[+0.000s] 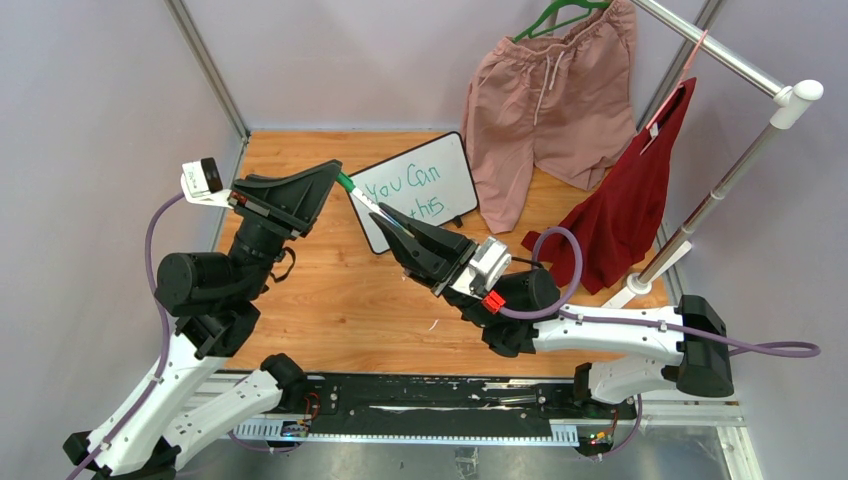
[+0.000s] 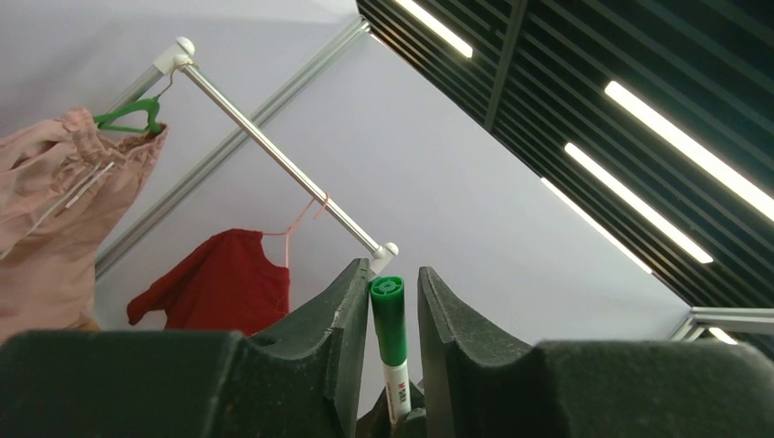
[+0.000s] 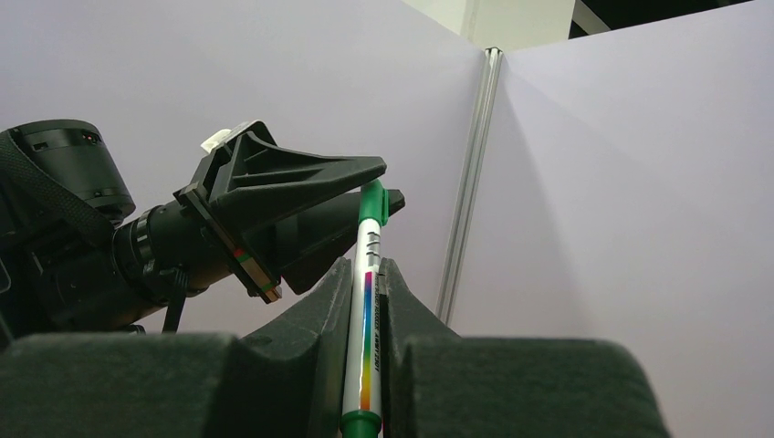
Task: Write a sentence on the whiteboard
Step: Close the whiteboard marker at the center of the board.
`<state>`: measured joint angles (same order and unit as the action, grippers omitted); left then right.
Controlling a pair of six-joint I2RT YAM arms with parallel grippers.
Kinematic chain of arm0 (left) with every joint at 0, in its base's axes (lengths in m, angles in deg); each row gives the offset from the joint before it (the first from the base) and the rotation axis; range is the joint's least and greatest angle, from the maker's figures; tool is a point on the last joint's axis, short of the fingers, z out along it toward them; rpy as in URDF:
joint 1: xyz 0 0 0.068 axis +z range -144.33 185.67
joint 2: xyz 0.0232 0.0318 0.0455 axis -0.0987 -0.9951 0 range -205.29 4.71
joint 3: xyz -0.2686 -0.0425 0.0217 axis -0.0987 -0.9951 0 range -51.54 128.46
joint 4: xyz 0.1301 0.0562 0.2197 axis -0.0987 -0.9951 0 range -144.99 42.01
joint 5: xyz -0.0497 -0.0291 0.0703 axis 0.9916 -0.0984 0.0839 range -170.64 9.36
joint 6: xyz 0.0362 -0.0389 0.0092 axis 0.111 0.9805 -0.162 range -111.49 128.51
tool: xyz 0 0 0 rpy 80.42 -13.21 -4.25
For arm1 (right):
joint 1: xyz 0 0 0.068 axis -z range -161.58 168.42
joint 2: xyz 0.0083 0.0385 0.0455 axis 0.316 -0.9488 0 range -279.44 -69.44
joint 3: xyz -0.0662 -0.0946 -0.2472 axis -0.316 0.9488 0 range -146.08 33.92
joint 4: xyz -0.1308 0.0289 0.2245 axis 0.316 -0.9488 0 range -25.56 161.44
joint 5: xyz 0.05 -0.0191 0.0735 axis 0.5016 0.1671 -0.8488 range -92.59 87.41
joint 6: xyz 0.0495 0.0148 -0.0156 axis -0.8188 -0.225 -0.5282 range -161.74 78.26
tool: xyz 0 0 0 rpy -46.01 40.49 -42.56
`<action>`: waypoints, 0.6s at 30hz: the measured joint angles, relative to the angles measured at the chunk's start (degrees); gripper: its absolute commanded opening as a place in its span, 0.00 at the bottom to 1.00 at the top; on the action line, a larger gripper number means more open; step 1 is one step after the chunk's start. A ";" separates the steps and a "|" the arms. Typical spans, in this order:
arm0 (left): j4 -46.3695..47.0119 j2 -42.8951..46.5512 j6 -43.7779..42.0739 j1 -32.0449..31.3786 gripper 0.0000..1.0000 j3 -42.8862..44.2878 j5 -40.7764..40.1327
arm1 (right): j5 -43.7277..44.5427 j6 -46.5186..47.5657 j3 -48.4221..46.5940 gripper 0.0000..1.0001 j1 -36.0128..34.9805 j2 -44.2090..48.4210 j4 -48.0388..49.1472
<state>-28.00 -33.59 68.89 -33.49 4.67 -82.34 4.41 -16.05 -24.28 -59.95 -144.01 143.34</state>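
The whiteboard (image 1: 452, 160) lies tilted at the back of the wooden table, and the sentence (image 1: 405, 186) on it reads "You Can do this" in green. My right gripper (image 1: 385, 213) (image 3: 367, 266) is shut on the white barrel of a marker (image 1: 360, 197) (image 3: 365, 310), held up over the board's left edge. The marker's green cap (image 2: 389, 315) (image 3: 371, 203) sits between the fingers of my left gripper (image 1: 338, 172) (image 2: 394, 274). It touches the left finger (image 2: 351, 301), with a thin gap to the right one, so that gripper is narrowly open around it.
Pink shorts (image 1: 545, 100) on a green hanger and a red shirt (image 1: 625, 200) hang from a metal rail (image 1: 720, 50) at the back right, draping onto the table (image 1: 330, 290). The rack's slanted pole (image 1: 700, 210) stands at the right edge. White walls enclose the workspace.
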 measured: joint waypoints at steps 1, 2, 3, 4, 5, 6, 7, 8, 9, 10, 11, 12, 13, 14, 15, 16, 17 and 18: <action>-0.04 0.00 0.00 0.00 0.29 -0.02 0.00 | 0.02 0.02 0.02 0.00 0.00 0.00 0.00; -0.07 0.00 0.00 0.00 0.28 -0.07 0.00 | 0.02 0.02 0.09 0.00 0.00 0.02 0.02; -0.11 0.00 0.00 0.00 0.27 -0.13 0.00 | 0.02 0.02 0.15 0.00 0.00 0.07 0.02; -0.11 0.00 0.00 0.00 0.26 -0.26 0.00 | 0.00 0.02 0.22 0.00 0.00 0.13 0.02; -0.13 0.00 0.02 0.00 0.24 -0.39 0.00 | 0.02 0.00 0.31 0.00 0.00 0.17 0.02; -0.17 0.00 0.02 0.00 0.24 -0.44 0.02 | 0.02 0.02 0.37 0.00 0.00 0.17 0.00; -0.17 0.00 0.02 0.00 0.24 -0.52 0.00 | 0.00 0.02 0.44 0.00 0.00 0.17 0.00; -0.20 0.00 0.04 0.00 0.24 -0.63 0.00 | 0.02 0.02 0.50 0.00 0.00 0.17 0.00; -0.22 0.00 0.04 0.00 0.24 -0.68 0.00 | 0.04 0.02 0.59 0.00 0.00 0.20 0.00; -0.24 0.00 0.04 0.00 0.24 -0.68 0.00 | 0.04 0.02 0.66 0.00 0.00 0.22 0.00; -0.24 0.00 0.04 0.00 0.25 -0.70 0.00 | 0.04 0.04 0.68 0.00 0.00 0.26 0.00; -0.24 0.00 0.07 0.00 0.26 -0.72 0.00 | 0.04 0.02 0.72 0.00 0.00 0.33 -0.02; -0.24 0.00 0.07 0.00 0.28 -0.72 0.00 | 0.04 0.04 0.79 0.00 0.00 0.42 -0.04; -0.24 0.00 0.07 0.00 0.29 -0.72 0.00 | 0.04 0.04 0.83 0.00 0.00 0.50 -0.07; -0.24 0.00 0.09 0.00 0.32 -0.72 0.00 | 0.04 0.02 0.87 0.00 0.00 0.57 -0.07; -0.24 0.00 0.09 0.00 0.33 -0.72 0.00 | 0.04 0.02 0.87 0.00 0.00 0.61 -0.07; -0.24 0.00 0.13 0.00 0.34 -0.72 0.00 | 0.04 0.04 0.90 0.00 0.00 0.63 -0.07; -0.24 0.00 0.20 0.00 0.35 -0.72 0.02 | 0.07 0.04 0.90 0.00 0.00 0.63 -0.13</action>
<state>-28.24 -33.59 69.09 -33.49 3.95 -82.31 4.48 -16.00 -23.38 -59.95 -143.37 143.21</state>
